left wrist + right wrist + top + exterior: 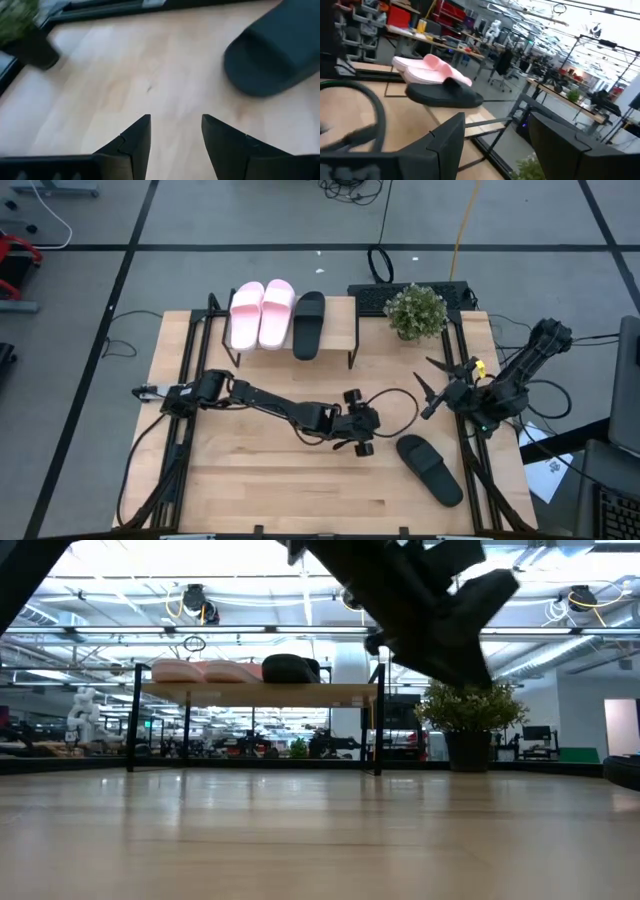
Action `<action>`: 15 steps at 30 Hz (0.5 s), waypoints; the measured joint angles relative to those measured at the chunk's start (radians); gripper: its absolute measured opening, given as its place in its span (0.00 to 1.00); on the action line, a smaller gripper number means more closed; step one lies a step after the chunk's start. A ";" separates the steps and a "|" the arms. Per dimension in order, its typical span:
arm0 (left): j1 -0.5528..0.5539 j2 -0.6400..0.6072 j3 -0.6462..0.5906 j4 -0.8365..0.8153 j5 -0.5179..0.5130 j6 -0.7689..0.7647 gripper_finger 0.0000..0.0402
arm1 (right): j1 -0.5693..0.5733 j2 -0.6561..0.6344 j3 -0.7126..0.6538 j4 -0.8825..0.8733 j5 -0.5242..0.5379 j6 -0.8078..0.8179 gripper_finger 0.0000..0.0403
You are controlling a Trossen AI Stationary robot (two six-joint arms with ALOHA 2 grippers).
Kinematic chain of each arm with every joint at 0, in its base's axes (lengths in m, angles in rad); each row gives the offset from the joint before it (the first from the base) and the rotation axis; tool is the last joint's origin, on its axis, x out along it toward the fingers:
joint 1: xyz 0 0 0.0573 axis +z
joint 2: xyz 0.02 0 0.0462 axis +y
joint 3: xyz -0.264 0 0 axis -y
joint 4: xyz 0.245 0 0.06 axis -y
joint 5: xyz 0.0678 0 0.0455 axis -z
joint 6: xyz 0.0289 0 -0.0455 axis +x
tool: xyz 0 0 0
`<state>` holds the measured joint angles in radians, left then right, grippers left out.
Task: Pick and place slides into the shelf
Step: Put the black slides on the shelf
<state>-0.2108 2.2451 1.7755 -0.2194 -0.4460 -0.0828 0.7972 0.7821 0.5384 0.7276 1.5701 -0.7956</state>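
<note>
On the table (250, 480), the last black slide (430, 468) lies at four o'clock from your empty, open left gripper (362, 435). Straddle its strap squarely before closing; shelf (340, 310) waits at eleven.

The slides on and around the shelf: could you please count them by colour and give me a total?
Pink slides: 2, side by side on the shelf: one, the other.
Black slides: 2, one on the shelf, one on the table.
Total: 4
</note>
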 joint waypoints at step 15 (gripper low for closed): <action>-0.016 -0.064 -0.001 -0.216 -0.057 -0.058 0.44 | 0.294 0.047 -0.058 -0.007 0.000 0.365 0.52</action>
<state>-0.2264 2.1809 1.7745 -0.4358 -0.5029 -0.1406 1.0909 0.8289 0.4806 0.7205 1.5703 -0.4307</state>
